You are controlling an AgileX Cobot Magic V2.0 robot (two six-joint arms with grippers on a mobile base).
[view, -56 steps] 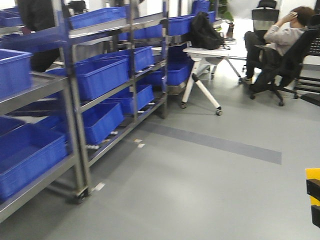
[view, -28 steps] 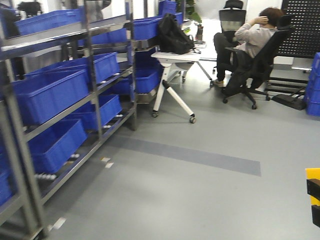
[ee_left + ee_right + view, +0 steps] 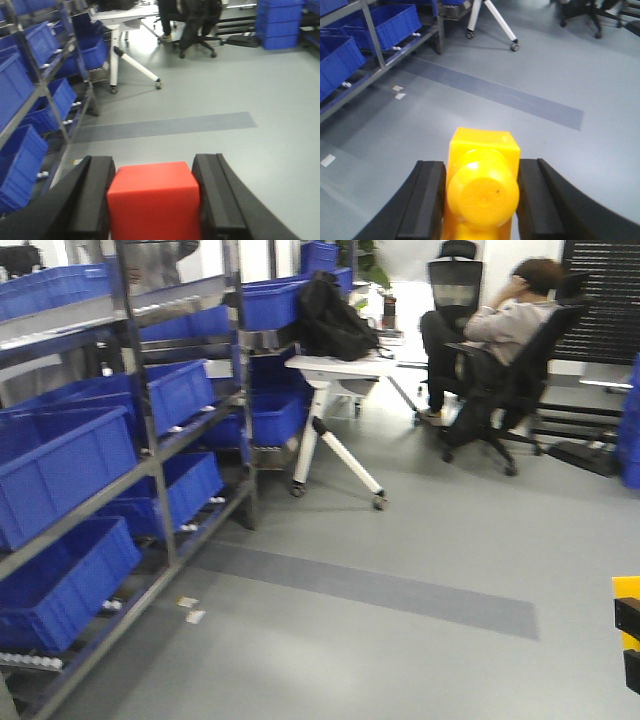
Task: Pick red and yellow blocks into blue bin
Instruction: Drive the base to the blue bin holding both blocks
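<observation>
Looks to us like a stockroom-type lab that doubles as an office. Down the left of the front view we've got steel racks [image 3: 241,440] on several levels, loaded with rows of blue bins [image 3: 60,465]. The floor [image 3: 420,530] is plain grey with a darker strip [image 3: 370,588] across it. Upper middle there's a white tabletop [image 3: 340,366] on castor legs with a black backpack [image 3: 330,325] on it. Somebody [image 3: 505,325] is sat in an office chair [image 3: 500,390] at the upper right.

Red block [image 3: 152,200] and yellow block [image 3: 482,192]: lower parts cut off by the bottom edge. Seated person [image 3: 505,325]: face hidden behind a raised arm. Shelf crates [image 3: 60,470]: softened by blur.
</observation>
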